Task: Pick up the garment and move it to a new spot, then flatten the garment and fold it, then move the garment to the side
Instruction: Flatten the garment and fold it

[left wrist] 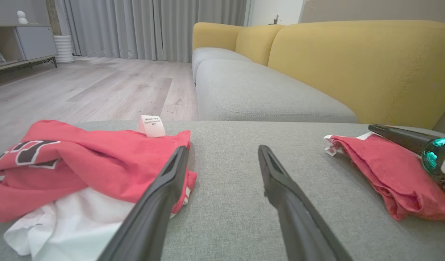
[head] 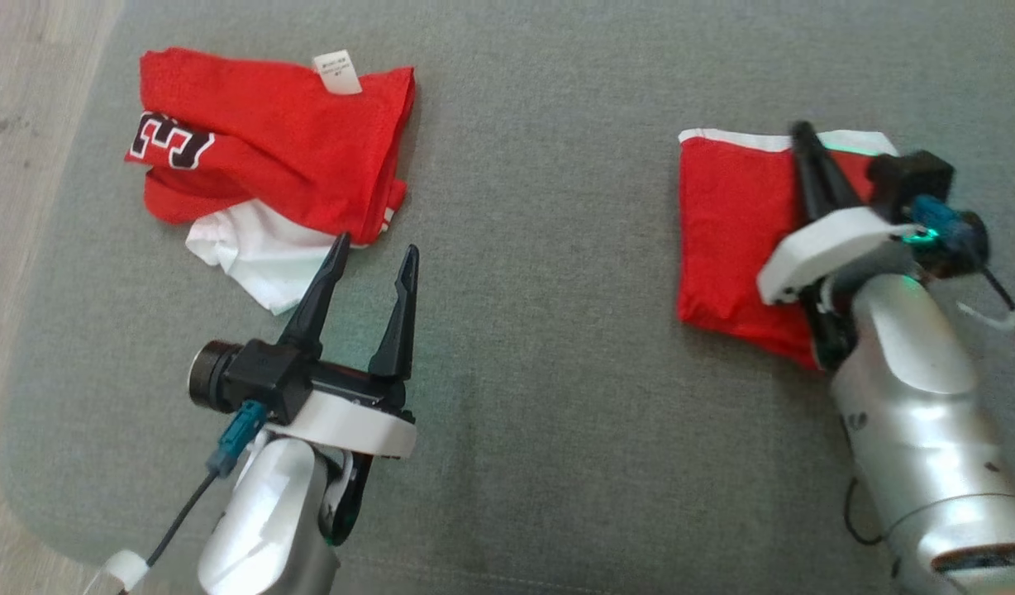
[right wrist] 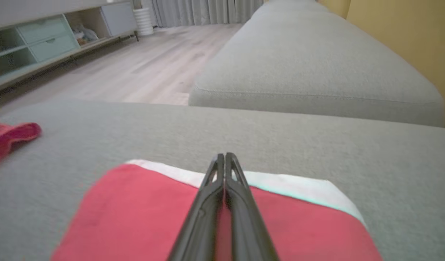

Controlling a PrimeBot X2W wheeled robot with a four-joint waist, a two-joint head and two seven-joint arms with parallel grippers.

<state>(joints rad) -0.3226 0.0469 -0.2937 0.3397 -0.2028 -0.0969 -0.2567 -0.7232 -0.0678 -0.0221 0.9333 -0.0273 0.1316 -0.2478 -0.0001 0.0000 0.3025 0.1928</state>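
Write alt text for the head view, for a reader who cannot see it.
The shut right gripper is over a folded red garment on a grey cushion. The open left gripper points toward a crumpled red and white garment.

The left gripper [left wrist: 222, 150] holds its jaws wide apart above the grey cushion [left wrist: 226, 203]. One finger crosses a crumpled red-and-white garment [left wrist: 81, 163]; a folded red garment [left wrist: 389, 174] lies well apart on the other side.
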